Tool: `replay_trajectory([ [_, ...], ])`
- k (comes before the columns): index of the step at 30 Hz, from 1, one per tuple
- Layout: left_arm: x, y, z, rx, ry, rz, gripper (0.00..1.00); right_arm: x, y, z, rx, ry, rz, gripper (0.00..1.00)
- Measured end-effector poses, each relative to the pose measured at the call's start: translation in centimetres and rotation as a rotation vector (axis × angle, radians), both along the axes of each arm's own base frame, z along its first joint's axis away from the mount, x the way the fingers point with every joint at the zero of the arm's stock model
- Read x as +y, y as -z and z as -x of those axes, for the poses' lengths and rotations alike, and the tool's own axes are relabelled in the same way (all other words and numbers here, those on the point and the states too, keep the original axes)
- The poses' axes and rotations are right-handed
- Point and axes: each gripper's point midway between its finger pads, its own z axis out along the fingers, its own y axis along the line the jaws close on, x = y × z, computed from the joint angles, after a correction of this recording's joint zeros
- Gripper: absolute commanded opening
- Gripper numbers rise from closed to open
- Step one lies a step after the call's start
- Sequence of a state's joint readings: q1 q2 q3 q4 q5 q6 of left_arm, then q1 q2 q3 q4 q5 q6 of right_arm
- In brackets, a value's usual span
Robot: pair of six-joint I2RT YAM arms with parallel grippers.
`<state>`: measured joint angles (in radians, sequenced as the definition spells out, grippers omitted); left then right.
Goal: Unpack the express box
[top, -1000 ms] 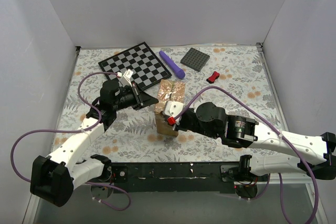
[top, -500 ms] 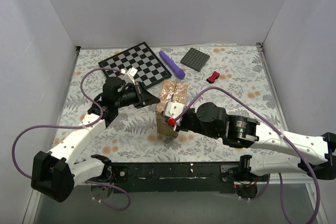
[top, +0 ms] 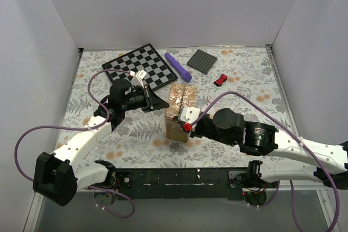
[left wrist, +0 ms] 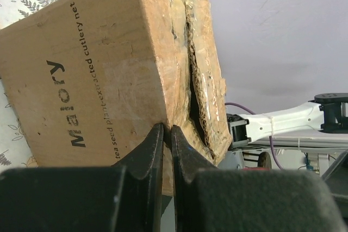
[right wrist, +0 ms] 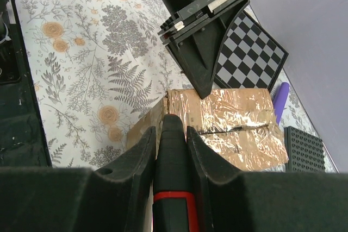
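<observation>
The express box (top: 181, 99), a brown carton with glossy tape on top, stands mid-table. In the left wrist view its printed side (left wrist: 92, 69) fills the frame, and a slit runs along the taped top. My left gripper (top: 162, 105) is shut, its tips (left wrist: 167, 130) pressed against the box's upper left edge. My right gripper (top: 180, 121) hangs over the box's near edge, shut on a black tool with a red band (right wrist: 173, 180) whose tip points at the taped top (right wrist: 234, 115).
A chessboard (top: 138, 68) lies at the back left. Beside it are a purple stick (top: 178, 66), a dark grey square plate (top: 202, 61) and a small red object (top: 220, 80). White walls close in the table on three sides.
My left gripper has moved slightly right, its tips still against the box. My right arm has shifted a little to the right with the tool.
</observation>
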<state>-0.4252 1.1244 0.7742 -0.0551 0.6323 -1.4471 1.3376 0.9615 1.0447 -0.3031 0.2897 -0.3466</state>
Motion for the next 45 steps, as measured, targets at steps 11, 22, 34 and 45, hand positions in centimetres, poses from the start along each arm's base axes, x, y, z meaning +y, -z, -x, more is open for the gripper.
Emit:
replay_trajectory([
  [11,-0.5,0.0,0.1,-0.003,0.020,0.007,0.00,-1.3,-0.1,0.1,0.008,0.016,-0.023,0.01],
  [22,-0.6,0.1,0.1,-0.002,0.028,0.009,0.00,-2.3,-0.4,0.3,0.016,0.030,-0.029,0.01],
  [34,-0.6,0.1,0.0,0.000,0.026,0.013,0.00,-3.3,-0.3,0.3,0.017,0.045,-0.032,0.01],
  [45,-0.6,0.0,-0.2,-0.003,0.015,0.016,0.49,-4.0,-1.0,0.1,0.019,0.073,-0.078,0.01],
])
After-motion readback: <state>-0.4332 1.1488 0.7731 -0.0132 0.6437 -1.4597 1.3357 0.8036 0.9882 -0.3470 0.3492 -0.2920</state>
